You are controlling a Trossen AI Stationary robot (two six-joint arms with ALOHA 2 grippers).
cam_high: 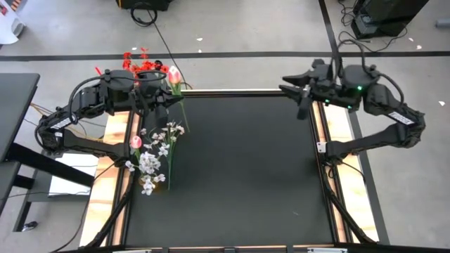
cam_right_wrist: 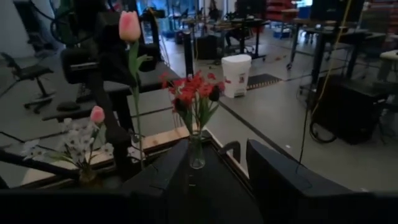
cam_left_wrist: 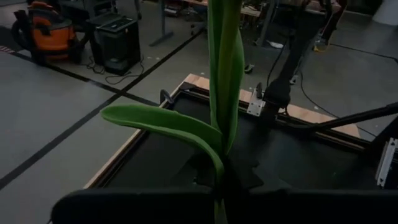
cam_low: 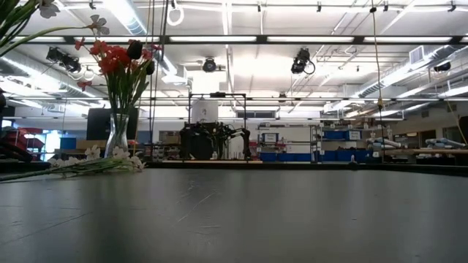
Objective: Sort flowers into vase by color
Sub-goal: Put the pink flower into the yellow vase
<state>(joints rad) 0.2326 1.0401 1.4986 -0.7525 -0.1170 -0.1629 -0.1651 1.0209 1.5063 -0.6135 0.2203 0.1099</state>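
A glass vase (cam_low: pixel 117 137) with red flowers (cam_high: pixel 137 60) stands at the table's far left corner. My left gripper (cam_high: pixel 167 104) hovers beside it, shut on a pink tulip whose bloom (cam_high: pixel 174 74) stands above the fingers. More flowers are at the left edge: white sprays (cam_high: pixel 151 165) and a second pink tulip (cam_high: pixel 136 142). Some white sprays (cam_low: pixel 95 157) lie flat on the mat. At the far right corner my right gripper (cam_high: pixel 290 89) is raised, open and holding nothing. My left gripper pinches the tulip's green stem (cam_left_wrist: pixel 219 186) between its two fingers, low down, just under the point where the long leaves (cam_left_wrist: pixel 186 127) branch off. The fingers come at it nearly level. The tulip stands upright above them, lifted clear of the table.
The black mat (cam_high: pixel 246 169) lies bare through its middle and right half. Wooden rails (cam_high: pixel 337 126) and the arms' bases flank it. On the floor beyond stand an orange vacuum (cam_left_wrist: pixel 46 25) and a white bin (cam_right_wrist: pixel 236 73).
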